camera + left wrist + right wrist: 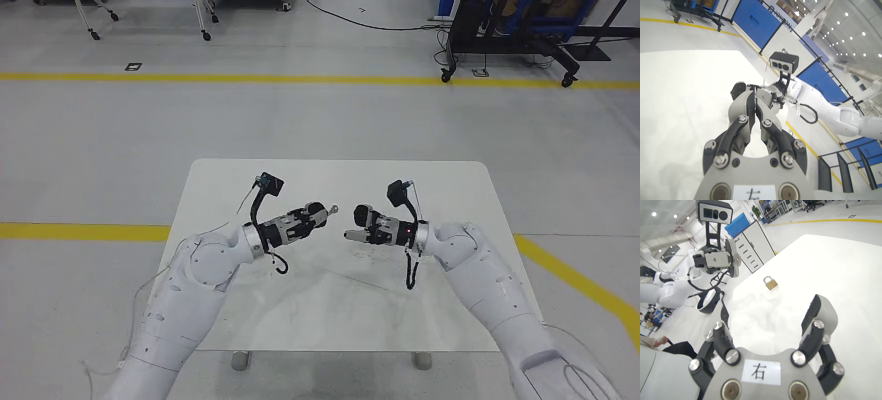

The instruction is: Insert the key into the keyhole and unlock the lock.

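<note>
A small brass padlock (770, 283) with a silver shackle lies flat on the white table (829, 266), ahead of my right gripper (770, 302), which is open and holds nothing. My left gripper (732, 258) hangs above the table, shut on the key (737, 258), whose round silver head shows between its fingers. From above, the two grippers face each other over the table's middle: the left gripper (322, 212) with the key (332, 209) poking out, and the right gripper (349, 237) a short way off. In the left wrist view the left gripper's (754, 95) pads are pressed together.
The table (450, 190) has its far edge well behind both arms. A white cabinet (751, 253) stands on the floor past the table's side. A black wheeled cart (510, 40) is far off across the room.
</note>
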You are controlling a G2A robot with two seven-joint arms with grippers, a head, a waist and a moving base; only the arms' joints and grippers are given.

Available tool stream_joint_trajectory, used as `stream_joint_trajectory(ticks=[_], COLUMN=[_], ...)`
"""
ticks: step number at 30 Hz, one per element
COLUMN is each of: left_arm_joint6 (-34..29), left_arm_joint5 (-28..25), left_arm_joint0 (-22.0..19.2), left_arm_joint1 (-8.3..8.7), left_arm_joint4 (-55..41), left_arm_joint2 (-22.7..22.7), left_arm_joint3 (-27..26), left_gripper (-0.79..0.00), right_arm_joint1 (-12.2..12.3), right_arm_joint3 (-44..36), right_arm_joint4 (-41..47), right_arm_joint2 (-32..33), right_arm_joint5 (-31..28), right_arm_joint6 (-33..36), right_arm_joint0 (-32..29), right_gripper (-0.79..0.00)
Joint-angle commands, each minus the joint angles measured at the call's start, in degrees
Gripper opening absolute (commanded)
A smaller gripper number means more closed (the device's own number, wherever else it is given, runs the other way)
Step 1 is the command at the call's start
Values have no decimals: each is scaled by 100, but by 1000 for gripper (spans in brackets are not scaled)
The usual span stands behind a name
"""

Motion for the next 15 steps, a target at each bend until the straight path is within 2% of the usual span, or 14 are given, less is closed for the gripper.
stream_joint_trajectory(ticks=[1, 5, 8, 11, 14, 15], left_arm_joint6=[-206, -553, -728, -886, -885, -883], left_arm_joint5=[-148, -406, -496, -573, -567, -577], left_arm_joint0=[-24, -65, -145, -220, -273, -287], left_arm_joint1=[27, 54, 61, 68, 76, 78], left_arm_joint4=[69, -9, -70, -90, -76, -71], left_arm_joint2=[2, 108, 211, 310, 357, 375], left_arm_joint3=[-11, 4, 76, 143, 204, 210], left_gripper=[-785, -785, -785, -785, -785, -785], right_arm_joint1=[108, 264, 334, 391, 448, 469], right_arm_joint3=[-260, -737, -922, -1009, -1093, -1107], right_arm_joint4=[66, 401, 623, 729, 898, 956], right_arm_joint2=[106, 94, -23, -121, -204, -226], right_arm_joint5=[0, 0, 0, 0, 0, 0], right_arm_joint6=[114, 375, 559, 646, 691, 728], right_arm_joint0=[-110, -313, -351, -337, -335, -330], right_gripper=[-135, -68, -92, -172, -289, -302])
